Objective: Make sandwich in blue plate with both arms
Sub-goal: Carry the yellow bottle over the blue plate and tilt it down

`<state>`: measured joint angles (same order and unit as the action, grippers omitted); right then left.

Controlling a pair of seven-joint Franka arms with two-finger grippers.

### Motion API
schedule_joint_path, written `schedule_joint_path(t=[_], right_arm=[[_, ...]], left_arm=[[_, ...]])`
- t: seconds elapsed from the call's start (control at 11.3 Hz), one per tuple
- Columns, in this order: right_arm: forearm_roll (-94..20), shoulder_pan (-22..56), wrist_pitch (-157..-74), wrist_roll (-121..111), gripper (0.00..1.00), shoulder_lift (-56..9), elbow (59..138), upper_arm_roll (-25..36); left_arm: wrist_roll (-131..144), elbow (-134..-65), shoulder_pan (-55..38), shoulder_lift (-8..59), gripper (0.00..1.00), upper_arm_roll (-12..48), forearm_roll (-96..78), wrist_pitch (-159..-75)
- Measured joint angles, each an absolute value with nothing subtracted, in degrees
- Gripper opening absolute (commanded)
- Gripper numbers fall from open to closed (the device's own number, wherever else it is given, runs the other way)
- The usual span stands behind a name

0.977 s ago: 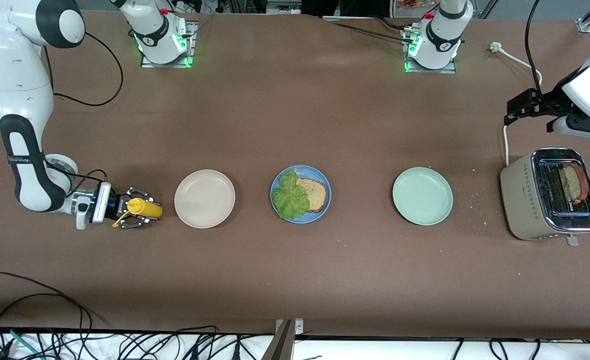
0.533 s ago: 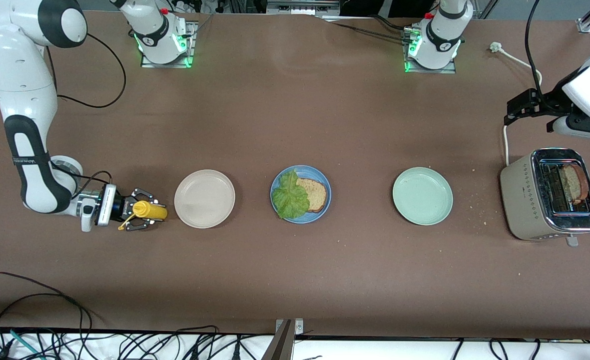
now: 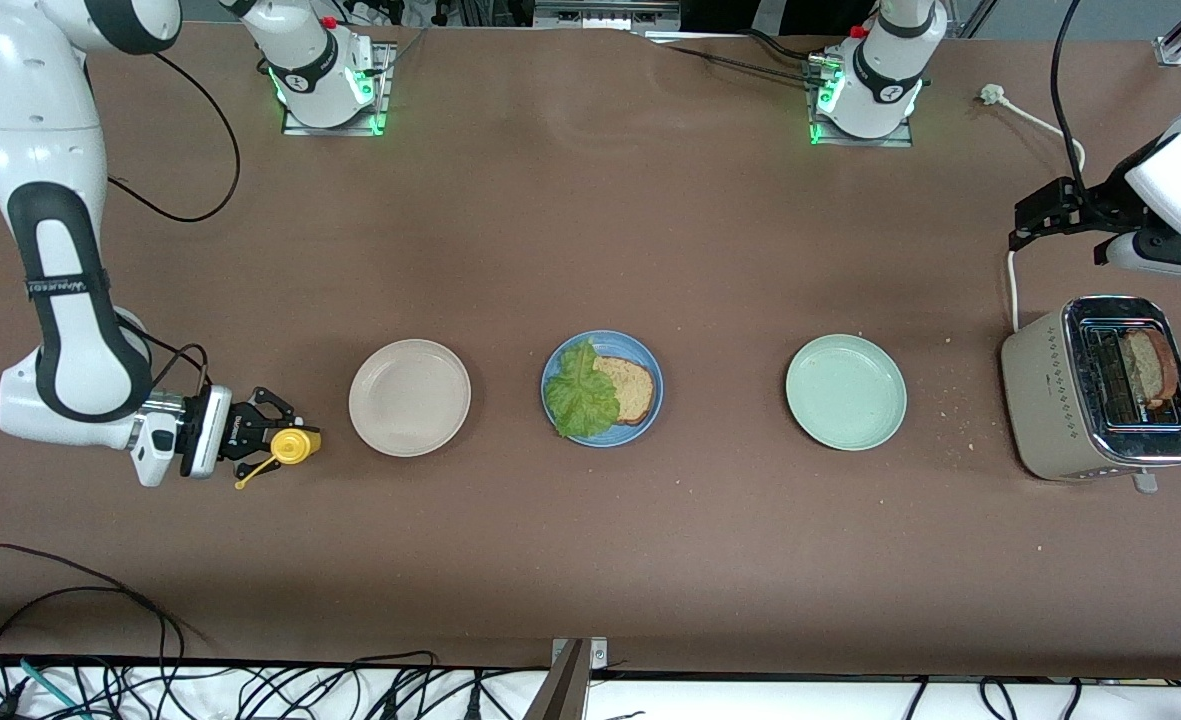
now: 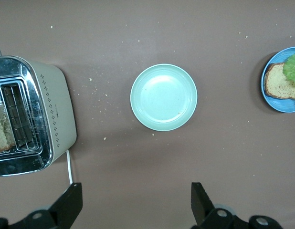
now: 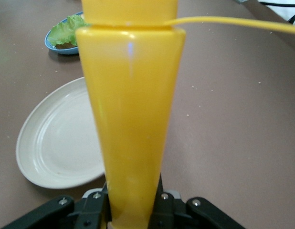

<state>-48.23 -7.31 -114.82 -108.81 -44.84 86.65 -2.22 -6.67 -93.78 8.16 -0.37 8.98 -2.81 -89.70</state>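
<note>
Front view: right pincer (image 3: 272,446) low at the right arm's end of the tabletop (image 3: 590,560), clenched on a yellow squeeze bottle (image 3: 293,446), just beside the cream plate (image 3: 409,397). Blue plate (image 3: 650,370) at mid-table, carrying one bread slice (image 3: 630,388) half covered by a lettuce leaf (image 3: 580,393). Mint plate (image 3: 846,392) between blue plate and toaster (image 3: 1050,400), second slice (image 3: 1150,365) standing in its slot.

Left wrist view: left pincer (image 4: 137,207) released, fingers (image 4: 68,205) spread wide, waiting above bare tabletop near the mint plate.

Right wrist view: bottle gripped at its base.
</note>
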Motion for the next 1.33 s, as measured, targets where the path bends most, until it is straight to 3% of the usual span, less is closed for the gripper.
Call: schedule_joint_path(t=[0.36, 0.8, 1.33], right_arm=[[-34.4, 0.3, -117.1, -89.0, 0.0, -39.0, 86.7, -1.0], [-17.1, 17.9, -117.6, -62.2, 0.0, -34.6, 86.8, 5.1], [-5.2, 37.9, -116.9, -48.8, 0.0, -34.3, 87.1, 16.8]], left_arm=[[-6.7, -93.8, 8.2, -0.4, 1.0, 9.0, -2.8, -89.7], [-6.7, -93.8, 8.2, -0.4, 1.0, 9.0, -2.8, -89.7], [-6.7, -93.8, 8.2, -0.4, 1.0, 9.0, -2.8, -89.7]])
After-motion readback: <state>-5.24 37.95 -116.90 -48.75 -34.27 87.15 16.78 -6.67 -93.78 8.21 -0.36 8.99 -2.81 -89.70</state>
